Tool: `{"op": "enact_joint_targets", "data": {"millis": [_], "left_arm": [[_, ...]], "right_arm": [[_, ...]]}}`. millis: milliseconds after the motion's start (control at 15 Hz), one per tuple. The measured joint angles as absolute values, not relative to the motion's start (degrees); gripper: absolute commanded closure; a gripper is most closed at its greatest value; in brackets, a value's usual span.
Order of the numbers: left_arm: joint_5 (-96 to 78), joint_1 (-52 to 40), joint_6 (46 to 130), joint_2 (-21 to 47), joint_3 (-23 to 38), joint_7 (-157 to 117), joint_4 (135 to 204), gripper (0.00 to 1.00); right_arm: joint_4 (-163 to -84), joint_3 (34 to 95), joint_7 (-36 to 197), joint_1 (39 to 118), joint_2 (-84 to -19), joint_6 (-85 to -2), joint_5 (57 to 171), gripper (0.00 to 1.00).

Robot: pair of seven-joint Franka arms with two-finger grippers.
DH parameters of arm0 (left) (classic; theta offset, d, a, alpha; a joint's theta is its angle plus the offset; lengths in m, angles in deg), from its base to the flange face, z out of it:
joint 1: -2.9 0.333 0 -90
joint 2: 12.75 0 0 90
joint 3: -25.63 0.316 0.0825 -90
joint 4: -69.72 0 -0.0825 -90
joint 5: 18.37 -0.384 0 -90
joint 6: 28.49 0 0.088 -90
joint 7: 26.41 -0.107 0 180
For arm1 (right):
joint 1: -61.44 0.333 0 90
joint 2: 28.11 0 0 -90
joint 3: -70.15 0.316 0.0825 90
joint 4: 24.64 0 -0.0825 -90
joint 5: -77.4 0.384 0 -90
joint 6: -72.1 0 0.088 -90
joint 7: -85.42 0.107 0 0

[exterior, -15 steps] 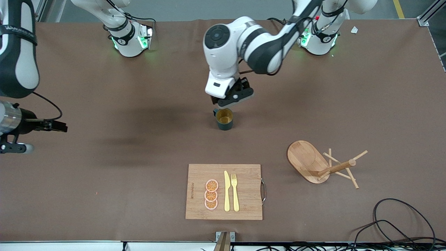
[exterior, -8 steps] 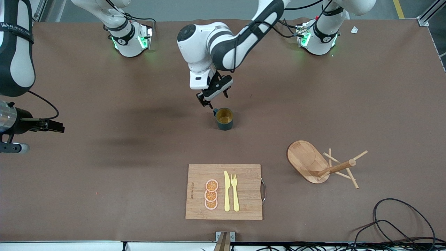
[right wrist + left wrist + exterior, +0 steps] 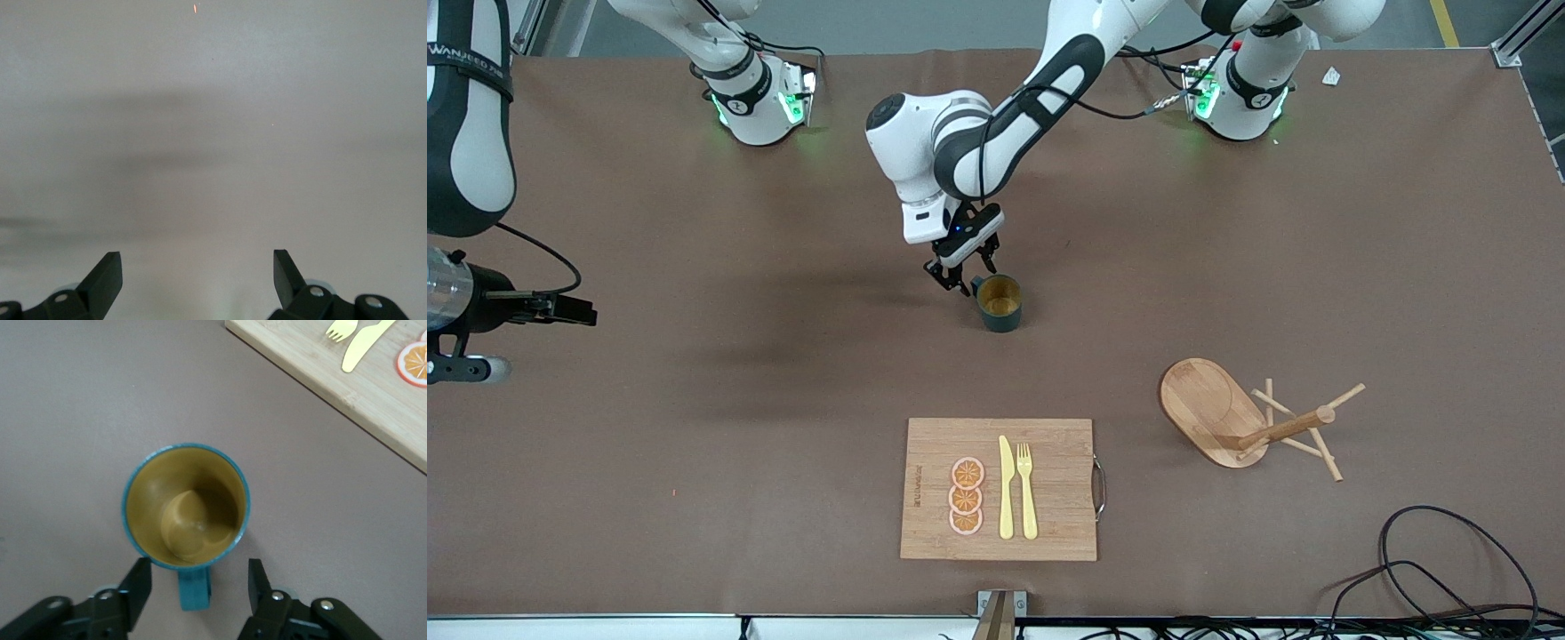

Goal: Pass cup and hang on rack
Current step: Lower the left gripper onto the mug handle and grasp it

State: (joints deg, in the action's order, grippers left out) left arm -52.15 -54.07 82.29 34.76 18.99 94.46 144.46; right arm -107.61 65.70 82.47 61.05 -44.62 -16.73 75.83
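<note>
The dark teal cup (image 3: 1000, 303) with a mustard-yellow inside stands upright mid-table. It also shows in the left wrist view (image 3: 185, 507). Its handle (image 3: 195, 590) points toward my left gripper (image 3: 963, 277), which is open and low beside the cup. The left gripper's own view (image 3: 198, 567) shows its fingers on either side of the handle, not touching it. The wooden rack (image 3: 1208, 406) stands upright on its base toward the left arm's end, nearer the front camera than the cup. My right gripper (image 3: 574, 309) is open and empty over bare table (image 3: 197, 257) at the right arm's end, waiting.
A rectangular cutting board (image 3: 1049, 462) with a yellow knife, a fork and orange slices lies near the front edge; its corner shows in the left wrist view (image 3: 373, 393). A black cable (image 3: 1449, 569) loops at the front corner by the left arm's end.
My left gripper has swung from above the cup toward the right arm's end and come down, so its open fingers now stand on either side of the handle. The cup has not moved.
</note>
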Motion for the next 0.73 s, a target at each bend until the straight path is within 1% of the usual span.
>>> {"op": "enact_joint_targets", "data": {"millis": [133, 332, 465, 731], "left_arm": [[-52.2, -55.5, 82.3, 35.6, 20.5, 94.6, 143.4, 0.4], [-52.2, -56.5, 82.4, 36.6, 21.3, 94.6, 143.2, 0.38], [-52.2, -56.6, 82.4, 37.3, 21.3, 94.7, 143.2, 0.38], [-52.2, -56.7, 81.8, 37.5, 21.3, 94.7, 143.1, 0.39]], "right_arm": [[-107.5, 65.9, 82.5, 61.5, -43.4, -15.6, 75.8, 0.0], [-108.1, 65.9, 82.6, 61.7, -40.0, -14.3, 76.0, 0.0], [-110.0, 65.7, 82.6, 61.5, -37.0, -14.1, 76.0, 0.0], [-114.2, 65.6, 82.6, 61.4, -30.4, -13.7, 76.0, 0.0]]}}
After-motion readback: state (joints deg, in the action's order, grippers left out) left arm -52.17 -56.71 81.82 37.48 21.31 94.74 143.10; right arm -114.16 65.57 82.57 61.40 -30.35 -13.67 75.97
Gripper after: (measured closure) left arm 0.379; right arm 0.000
